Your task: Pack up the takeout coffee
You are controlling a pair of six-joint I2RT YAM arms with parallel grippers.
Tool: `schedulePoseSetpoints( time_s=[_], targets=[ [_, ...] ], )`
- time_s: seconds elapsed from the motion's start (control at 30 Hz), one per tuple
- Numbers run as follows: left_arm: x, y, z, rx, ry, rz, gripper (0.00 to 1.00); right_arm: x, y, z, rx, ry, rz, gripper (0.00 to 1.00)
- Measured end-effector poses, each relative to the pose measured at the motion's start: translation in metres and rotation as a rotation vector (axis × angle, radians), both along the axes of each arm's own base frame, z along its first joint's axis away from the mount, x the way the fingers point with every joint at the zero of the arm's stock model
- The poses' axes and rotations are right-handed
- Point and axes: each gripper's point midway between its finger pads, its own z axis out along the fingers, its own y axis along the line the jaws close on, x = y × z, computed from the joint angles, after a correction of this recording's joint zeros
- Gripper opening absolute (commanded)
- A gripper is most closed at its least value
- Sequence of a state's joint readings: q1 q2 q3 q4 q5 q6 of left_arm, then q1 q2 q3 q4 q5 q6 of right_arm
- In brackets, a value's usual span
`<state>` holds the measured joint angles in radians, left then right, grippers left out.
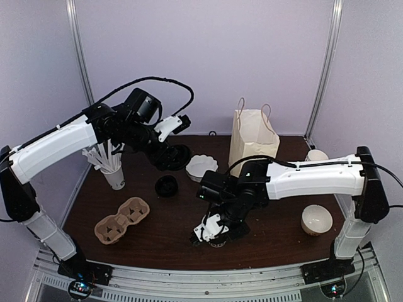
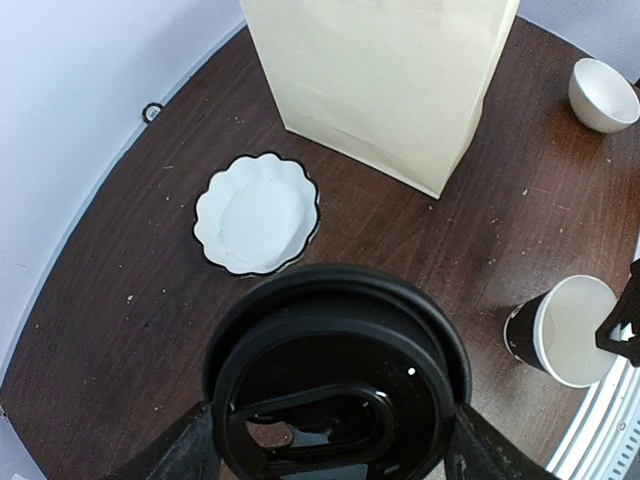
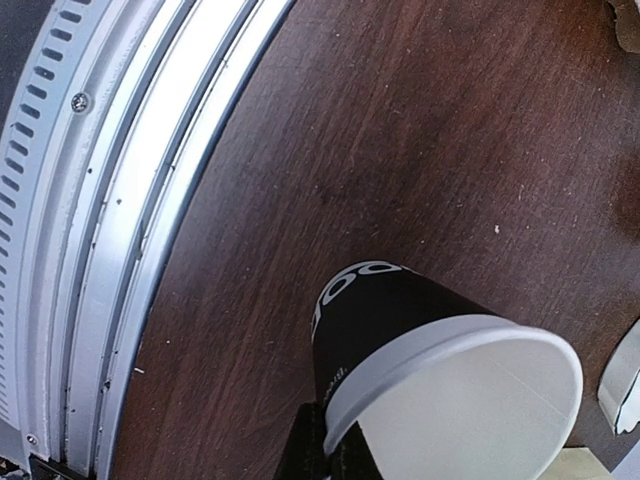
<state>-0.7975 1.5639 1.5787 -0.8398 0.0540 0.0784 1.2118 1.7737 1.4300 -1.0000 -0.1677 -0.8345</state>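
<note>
Top external, left of centre: the left gripper (image 1: pixel 171 156) pinches a round, glossy black plastic lid (image 2: pixel 340 330) by its edges. Lower centre: the right gripper (image 1: pixel 213 231) nips the wall of the paper cup (image 3: pixel 400 330), open-topped, matte black band, white rolled rim, near the front edge of the table (image 1: pixel 157 245). Its print is partly cut off; one finger hidden.

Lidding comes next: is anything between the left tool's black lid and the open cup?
Nothing visible: only bare brown table lies between the round black plastic lid and the black-and-white paper cup, which the right tool holds.
</note>
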Motion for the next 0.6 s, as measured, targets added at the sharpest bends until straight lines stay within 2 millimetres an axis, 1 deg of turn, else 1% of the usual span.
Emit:
schedulePoseSetpoints(
  time_s=[0.03, 0.1, 0.13, 0.2, 0.23, 0.3, 0.37, 0.43, 0.5, 0.53, 0.57, 0.6],
  targets=[
    [-0.001, 0.000, 0.001, -0.002, 0.000, -0.002, 0.77, 0.002, 0.002, 0.000, -0.001, -0.006, -0.002, 0.06],
    [-0.002, 0.000, 0.002, -0.005, 0.000, -0.006, 0.77, 0.004, 0.004, -0.001, -0.005, -0.014, -0.005, 0.26],
    [-0.002, 0.000, 0.002, -0.007, 0.000, -0.008, 0.77, 0.005, 0.005, 0.000, -0.004, -0.016, -0.011, 0.33],
    [-0.003, 0.001, 0.004, -0.012, -0.003, -0.010, 0.77, 0.005, 0.005, 0.001, -0.003, -0.017, -0.011, 0.46],
    [-0.004, 0.001, 0.006, -0.015, -0.005, -0.012, 0.77, 0.005, 0.005, 0.001, -0.004, -0.017, -0.009, 0.50],
    [-0.005, 0.000, 0.008, -0.020, -0.005, -0.019, 0.77, 0.004, 0.004, 0.004, -0.007, -0.011, -0.013, 0.55],
    [-0.008, -0.001, 0.008, -0.028, 0.003, -0.034, 0.77, 0.001, 0.001, 0.011, -0.009, -0.003, -0.007, 0.57],
    [-0.014, -0.004, 0.008, -0.035, 0.022, -0.061, 0.77, -0.003, -0.003, 0.023, 0.001, 0.016, -0.004, 0.57],
    [-0.022, -0.006, 0.008, -0.041, 0.045, -0.096, 0.77, -0.007, -0.011, 0.042, 0.028, 0.041, -0.005, 0.57],
    [-0.025, -0.008, 0.009, -0.042, 0.052, -0.112, 0.76, -0.008, -0.016, 0.054, 0.053, 0.056, -0.013, 0.57],
    [-0.029, -0.011, 0.011, -0.044, 0.056, -0.130, 0.77, -0.007, -0.020, 0.064, 0.074, 0.065, -0.024, 0.56],
    [-0.033, -0.015, 0.013, -0.047, 0.056, -0.152, 0.76, -0.003, -0.028, 0.078, 0.107, 0.076, -0.048, 0.56]
  ],
)
